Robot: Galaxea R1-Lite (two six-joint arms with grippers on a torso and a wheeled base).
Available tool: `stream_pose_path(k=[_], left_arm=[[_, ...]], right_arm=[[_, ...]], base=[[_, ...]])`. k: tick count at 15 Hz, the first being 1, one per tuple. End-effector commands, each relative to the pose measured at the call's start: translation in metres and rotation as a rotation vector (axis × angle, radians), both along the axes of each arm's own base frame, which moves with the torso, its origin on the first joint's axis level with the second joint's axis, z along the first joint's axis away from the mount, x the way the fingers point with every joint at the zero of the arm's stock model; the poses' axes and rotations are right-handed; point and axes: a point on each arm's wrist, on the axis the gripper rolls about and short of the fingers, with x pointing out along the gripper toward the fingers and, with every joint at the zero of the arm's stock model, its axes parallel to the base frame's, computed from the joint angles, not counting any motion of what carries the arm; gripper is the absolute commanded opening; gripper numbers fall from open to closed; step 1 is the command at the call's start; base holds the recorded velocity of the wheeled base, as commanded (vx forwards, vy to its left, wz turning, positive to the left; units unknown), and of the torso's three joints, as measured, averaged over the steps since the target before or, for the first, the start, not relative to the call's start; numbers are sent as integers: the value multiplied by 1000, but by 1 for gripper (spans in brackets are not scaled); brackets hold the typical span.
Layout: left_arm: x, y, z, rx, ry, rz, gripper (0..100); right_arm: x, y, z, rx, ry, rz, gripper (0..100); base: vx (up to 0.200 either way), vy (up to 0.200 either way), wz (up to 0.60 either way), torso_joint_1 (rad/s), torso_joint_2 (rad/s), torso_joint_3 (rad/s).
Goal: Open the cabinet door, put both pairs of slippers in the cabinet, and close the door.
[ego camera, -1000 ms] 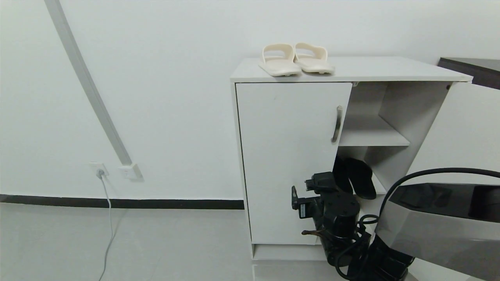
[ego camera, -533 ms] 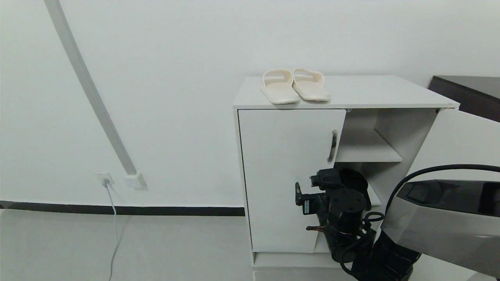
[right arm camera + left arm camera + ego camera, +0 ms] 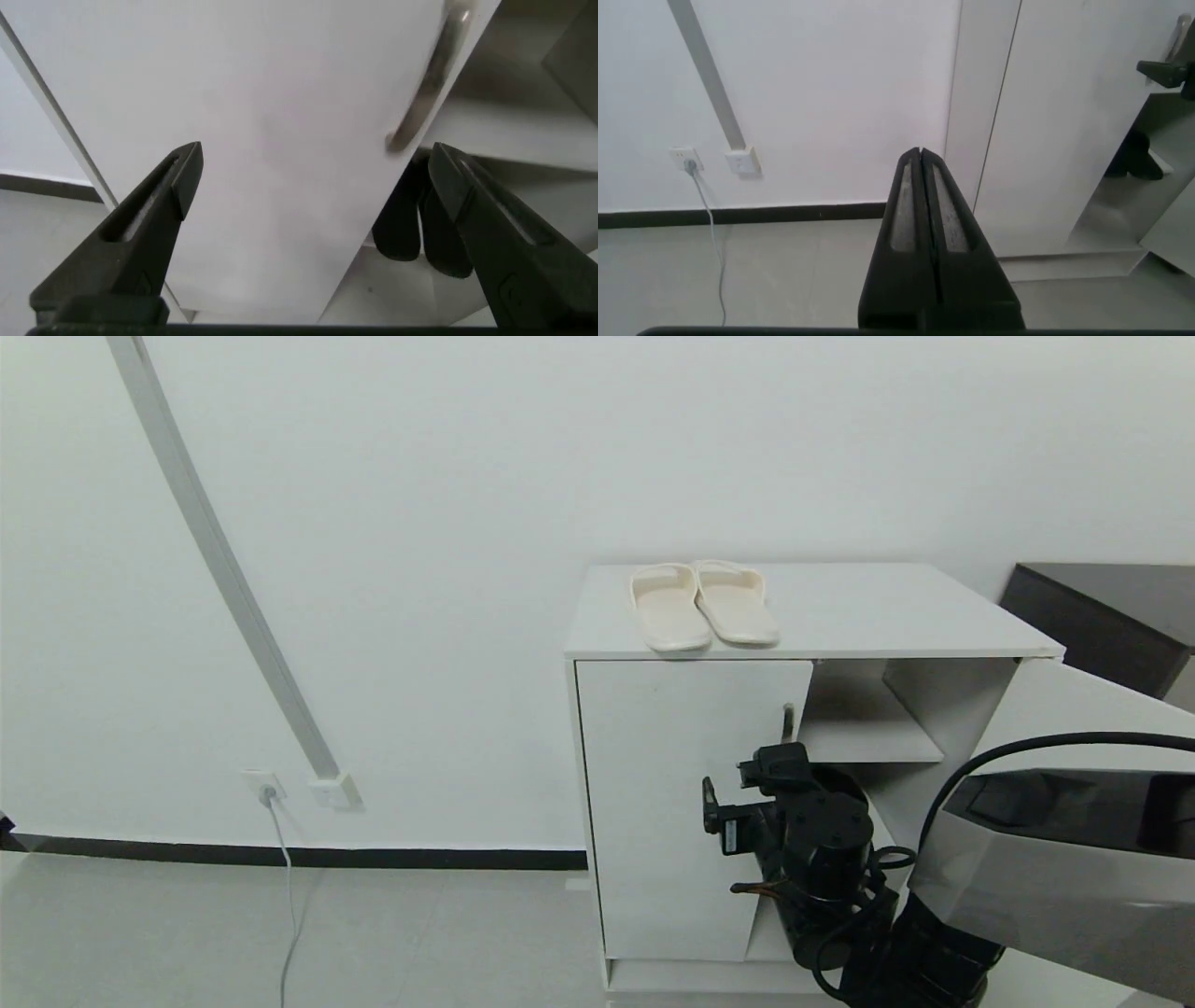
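Head view sets the cabinet (image 3: 887,616) at 4 o'clock, with the cream slippers (image 3: 702,605) side by side on its top near the front edge. Its right door (image 3: 1055,709) is swung open and its left door (image 3: 672,803) is closed. Right wrist view adds the black slippers (image 3: 420,229) in the lower compartment, past the door handle (image 3: 432,79), and the right tool (image 3: 316,163) spread wide and empty. Left wrist view shows the left tool (image 3: 921,168) pressed closed, holding nothing.

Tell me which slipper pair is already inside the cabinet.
The black pair: it stands inside, low down. The cream pair lies on the cabinet top.
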Motion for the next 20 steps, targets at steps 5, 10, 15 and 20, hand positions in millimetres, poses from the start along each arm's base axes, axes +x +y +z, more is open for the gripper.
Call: stream_pose_path(k=[5,10,15,20], left_arm=[[0,0,0,-3,0,2,0],[0,0,0,-5,0,2,0],[0,0,0,-5,0,2,0],[0,0,0,-3,0,3,0]], right_arm=[[-2,2,0,1,-3,6,100],[-3,-1,-2,-9,6,3,100],[-5,-5,-7,-15,16,69,100],[13,0,11,-6,-28,51,100]], base=[[0,0,0,211,-527,-315],[0,0,0,245,-579,-333],[0,0,0,222,-508,-279],[0,0,0,24,-60,-27]])
